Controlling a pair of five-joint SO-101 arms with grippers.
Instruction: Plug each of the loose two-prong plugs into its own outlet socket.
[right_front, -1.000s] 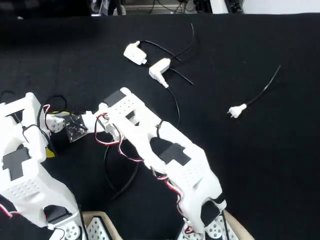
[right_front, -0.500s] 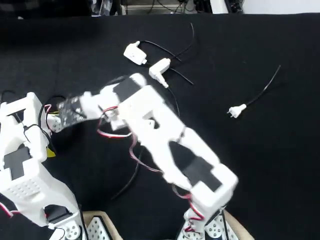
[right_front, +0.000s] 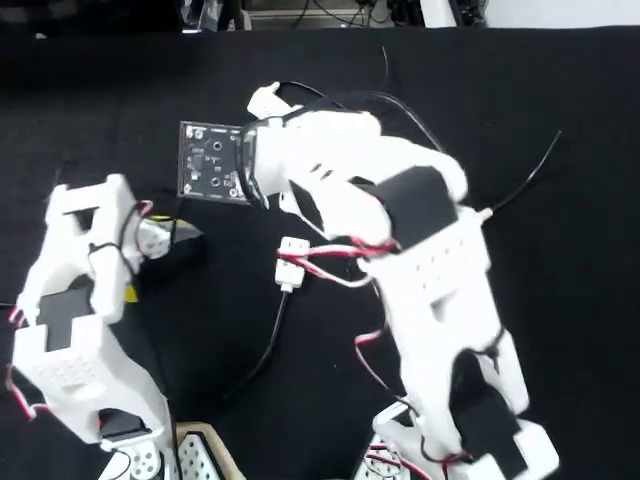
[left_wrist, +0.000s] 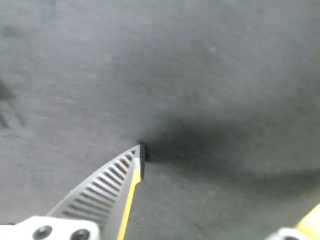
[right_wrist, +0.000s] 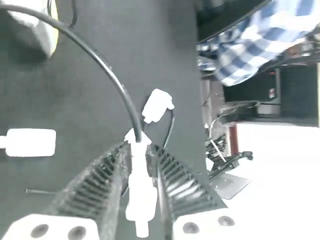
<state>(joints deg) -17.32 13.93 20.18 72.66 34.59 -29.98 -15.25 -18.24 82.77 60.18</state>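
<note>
clamping a white plug (right_wrist: 139, 192) between right fingers (right_wrist: 92, 187).

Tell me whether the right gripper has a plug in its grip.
Yes, the right gripper is shut on a white plug, which sits clamped between its ribbed fingers.

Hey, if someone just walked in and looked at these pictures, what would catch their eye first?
The big white right arm, raised over the middle of the black table, stands out first. Its gripper is shut on a white plug with a black cord arcing away from it. The left arm sits low at the table's left side.
</note>
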